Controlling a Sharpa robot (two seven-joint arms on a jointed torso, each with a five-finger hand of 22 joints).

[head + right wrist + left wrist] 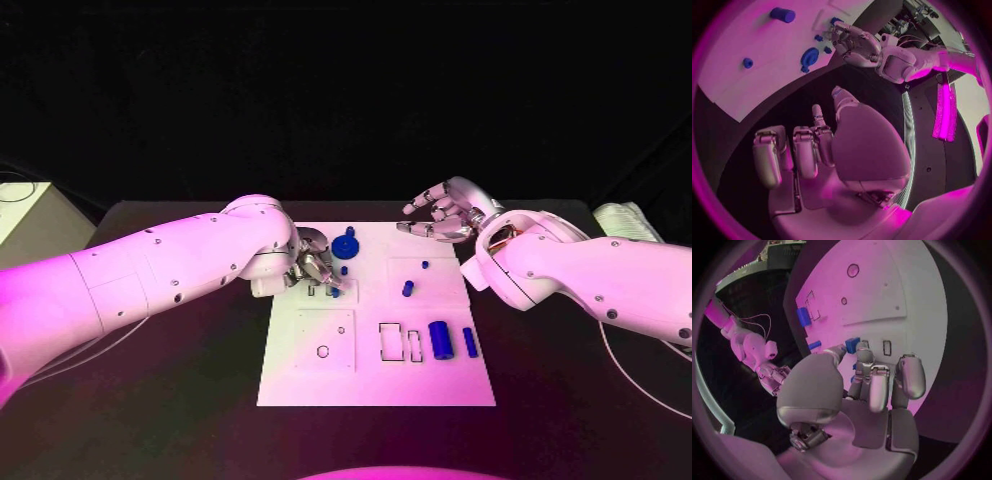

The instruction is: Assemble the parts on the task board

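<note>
Blue, small and rigid-looking, probably light and easy to fumble, the part (852,344) sits pinched at its sides between fingertips of the left robot hand (313,269) low over the board's (325,385) left slots, while the right robot hand (441,215) hovers past the far edge, loosely curled, empty.

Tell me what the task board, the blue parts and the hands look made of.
Task board: probably matte white plastic, flat and without glare.
Blue parts: likely plastic, uniform colour with a slight sheen.
Left hand and right hand: silvery metal-look shells with soft highlights, possibly coated plastic.
</note>
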